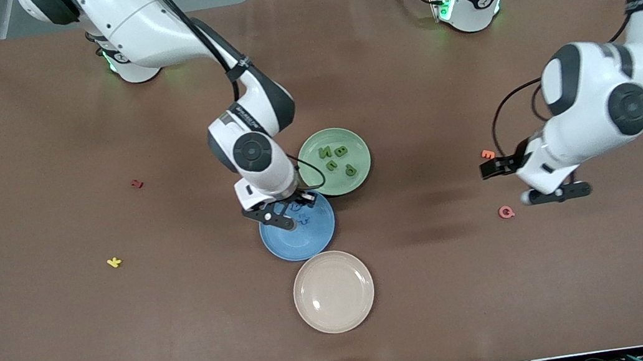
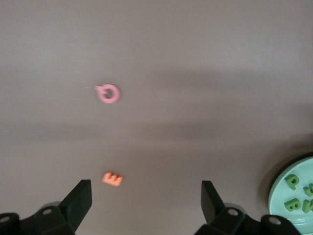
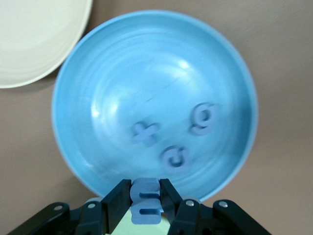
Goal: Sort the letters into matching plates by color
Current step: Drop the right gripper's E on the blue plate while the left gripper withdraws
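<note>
Jaws on the right gripper (image 3: 145, 192) are clenched on a blue letter (image 3: 146, 200), held between the black fingers (image 3: 117, 198) above the rim of the blue plate (image 1: 311, 242). That plate sits near the middle of the brown surface (image 1: 67, 342). Three more blue letters lie loose on its floor: a plus-shaped one (image 3: 145, 133), a round one (image 3: 176, 156) just beside it, and another round one (image 3: 203, 118) close by, none of them touching.

Touching the blue plate's rim, and farther from the front camera, is the pale green plate (image 1: 358, 175). Four green letters (image 1: 336, 159) lie grouped inside it, near one another.

A cream plate (image 1: 333, 291) lies nearer to the front camera than the blue one, just beside it.

Toward the left arm's end, the left gripper (image 1: 538, 178) hangs over bare surface with its jaws released and wide, gripping nothing; that arm is moving. Below it lie an orange letter (image 2: 113, 179) and a pink ring-shaped letter (image 2: 108, 93), apart from each other, the pink one nearer to the front camera.

Toward the right arm's end, a small red letter (image 1: 137, 184) and a yellow letter (image 1: 113, 262) lie well apart from the plates, the yellow one nearer to the front camera.
</note>
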